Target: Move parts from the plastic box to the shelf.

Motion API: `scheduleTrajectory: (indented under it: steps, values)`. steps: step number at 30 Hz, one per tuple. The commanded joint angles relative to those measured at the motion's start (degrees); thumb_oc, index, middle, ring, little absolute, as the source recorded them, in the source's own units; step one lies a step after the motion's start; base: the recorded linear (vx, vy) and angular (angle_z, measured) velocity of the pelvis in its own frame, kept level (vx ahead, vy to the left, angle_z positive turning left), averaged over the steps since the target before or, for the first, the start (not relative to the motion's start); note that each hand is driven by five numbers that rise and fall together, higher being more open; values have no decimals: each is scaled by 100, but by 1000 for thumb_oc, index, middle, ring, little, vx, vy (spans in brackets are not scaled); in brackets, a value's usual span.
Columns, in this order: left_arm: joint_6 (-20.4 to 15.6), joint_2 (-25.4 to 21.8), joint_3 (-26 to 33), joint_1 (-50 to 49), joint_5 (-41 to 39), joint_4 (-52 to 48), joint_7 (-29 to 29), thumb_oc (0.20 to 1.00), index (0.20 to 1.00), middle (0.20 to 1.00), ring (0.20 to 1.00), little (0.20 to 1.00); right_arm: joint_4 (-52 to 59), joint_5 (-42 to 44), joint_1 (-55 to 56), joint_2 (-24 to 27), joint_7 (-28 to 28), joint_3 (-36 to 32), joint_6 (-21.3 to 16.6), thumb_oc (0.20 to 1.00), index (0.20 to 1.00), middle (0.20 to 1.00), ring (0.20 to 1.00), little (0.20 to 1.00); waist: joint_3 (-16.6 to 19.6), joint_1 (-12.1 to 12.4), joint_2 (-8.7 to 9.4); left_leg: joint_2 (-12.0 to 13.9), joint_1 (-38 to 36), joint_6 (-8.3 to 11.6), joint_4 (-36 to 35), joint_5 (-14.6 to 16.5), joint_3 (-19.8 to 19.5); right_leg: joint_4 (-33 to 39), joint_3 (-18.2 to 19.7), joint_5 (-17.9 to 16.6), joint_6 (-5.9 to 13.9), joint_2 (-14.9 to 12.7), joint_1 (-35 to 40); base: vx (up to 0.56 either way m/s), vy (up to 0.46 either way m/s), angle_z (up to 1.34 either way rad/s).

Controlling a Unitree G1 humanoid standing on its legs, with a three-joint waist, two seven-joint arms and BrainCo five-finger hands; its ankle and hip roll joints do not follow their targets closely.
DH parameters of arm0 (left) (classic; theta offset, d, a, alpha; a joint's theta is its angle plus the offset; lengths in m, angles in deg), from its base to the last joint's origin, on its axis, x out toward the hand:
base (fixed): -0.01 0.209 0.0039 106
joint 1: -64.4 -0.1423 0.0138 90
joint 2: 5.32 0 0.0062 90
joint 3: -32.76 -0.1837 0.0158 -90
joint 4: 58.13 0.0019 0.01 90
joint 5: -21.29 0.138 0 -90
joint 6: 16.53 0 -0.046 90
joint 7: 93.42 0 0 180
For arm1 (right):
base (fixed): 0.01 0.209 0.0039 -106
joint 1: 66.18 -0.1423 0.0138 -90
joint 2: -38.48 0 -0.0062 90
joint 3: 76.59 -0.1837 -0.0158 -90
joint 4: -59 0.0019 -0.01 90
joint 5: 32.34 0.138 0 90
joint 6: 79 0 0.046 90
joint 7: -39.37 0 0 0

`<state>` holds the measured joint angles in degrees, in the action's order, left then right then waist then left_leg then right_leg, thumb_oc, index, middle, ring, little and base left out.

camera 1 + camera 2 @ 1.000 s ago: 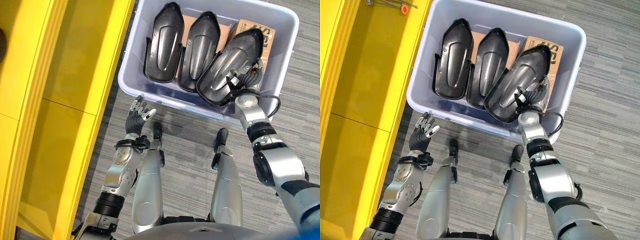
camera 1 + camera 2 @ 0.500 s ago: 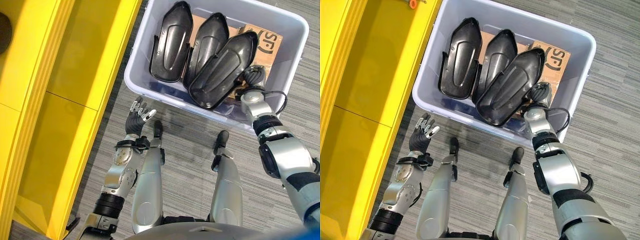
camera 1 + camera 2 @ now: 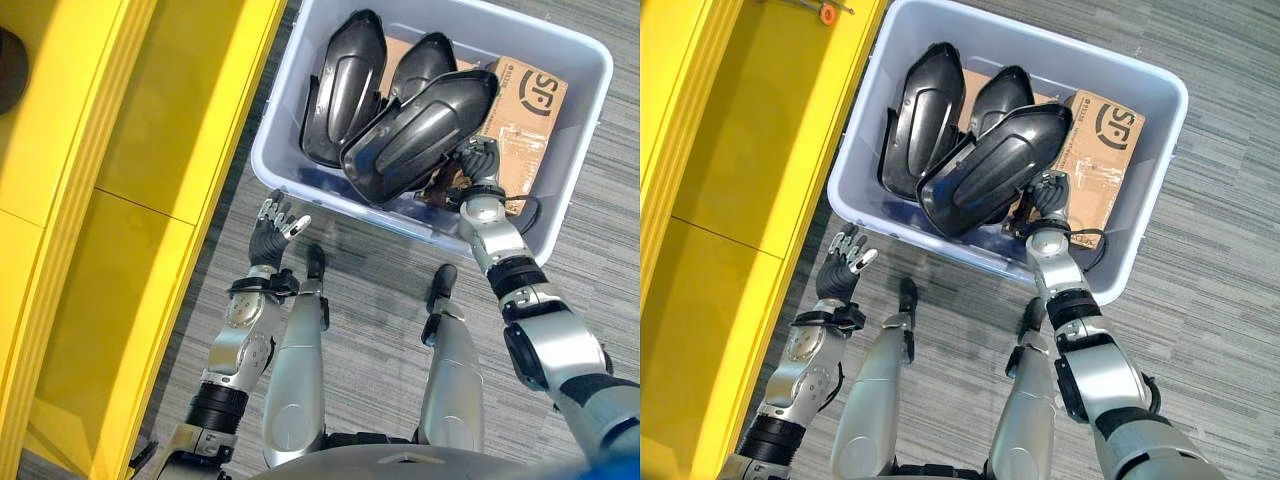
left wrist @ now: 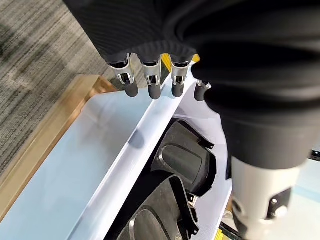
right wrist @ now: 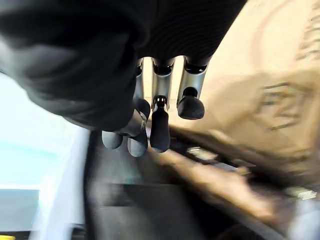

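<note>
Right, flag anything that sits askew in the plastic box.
The rightmost glossy black moulded part lies slanted across the other two black parts in the pale plastic box, beside the right hand.

Your plastic box (image 3: 270, 150) is crowded: black parts (image 3: 420, 135) overlap left, only cardboard (image 3: 525, 120) side free; yellow shelf (image 3: 150, 170) open.

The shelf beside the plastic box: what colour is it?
Bright yellow; the shelf shows best in the left eye view.

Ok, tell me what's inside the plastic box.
The plastic box holds three black parts and a cardboard box, with the right hand reaching in. The parts cover most of the floor beneath.
</note>
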<state>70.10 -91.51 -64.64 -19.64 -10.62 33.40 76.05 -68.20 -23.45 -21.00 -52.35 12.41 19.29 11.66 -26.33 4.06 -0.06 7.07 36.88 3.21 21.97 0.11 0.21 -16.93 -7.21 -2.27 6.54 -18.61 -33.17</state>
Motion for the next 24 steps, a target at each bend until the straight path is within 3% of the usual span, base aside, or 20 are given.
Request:
scheduleTrajectory:
  steps: [1,2,4,13,14,15,16,24]
  values:
    - [-303,-180,321,-56,109,-462,-54,1000,1000,1000,1000,1000,-181,113,-466,11,-27,-190,-213,200,200,200,200,200,-346,107,183,264,95,58,-87,295,-448,301,89,-571,-61,-319,659,-36,-35,-7]
    - [-264,-181,375,-127,109,-431,-52,1000,1000,1000,1000,1000,775,-7,-56,-26,-66,-520,-226,200,200,200,200,200,-346,62,187,293,-189,83,-260,225,-415,411,107,-582,-38,-341,885,-42,-46,-4]
    - [-255,-183,373,-161,91,-380,-36,1000,1000,1000,1000,1000,998,-117,-1,-11,-112,-648,-228,200,200,200,200,200,-325,53,181,299,-296,90,-329,199,-399,471,99,-588,-32,-343,983,-29,-43,-3]
    - [-245,-201,172,-255,0,-436,82,1000,1000,1000,1000,1000,796,-285,-762,449,-382,-732,-310,200,200,200,200,200,-107,107,124,305,-545,111,-511,152,-379,597,90,-591,-25,-367,1197,-6,-13,-3]
    - [-235,-203,150,-254,-13,-412,98,1000,1000,1000,1000,1000,917,-287,-783,473,-372,-736,-328,454,454,454,454,454,-87,100,129,309,-579,112,-523,155,-372,595,97,-583,-27,-362,1212,0,0,0]
    - [-222,-192,138,-263,-23,-396,110,1000,1000,1000,1000,1000,1003,-259,-749,468,-357,-753,-349,909,909,909,909,909,-63,86,138,312,-593,112,-537,153,-369,589,91,-581,-27,-363,1215,0,0,0]
    - [-217,-198,142,-267,-25,-372,117,1000,1000,1000,1000,1000,1075,-250,-709,461,-340,-757,-362,1000,1000,1000,1000,1000,-48,74,140,313,-596,110,-539,153,-377,584,99,-578,-27,-363,1218,0,0,0]
    - [-151,-191,217,-359,-19,-359,173,1000,1000,1000,1000,1000,1913,316,59,-151,53,-950,-509,1000,1000,1000,1000,1000,108,5,185,322,-654,99,-608,130,-368,684,84,-617,14,-364,1309,0,0,0]
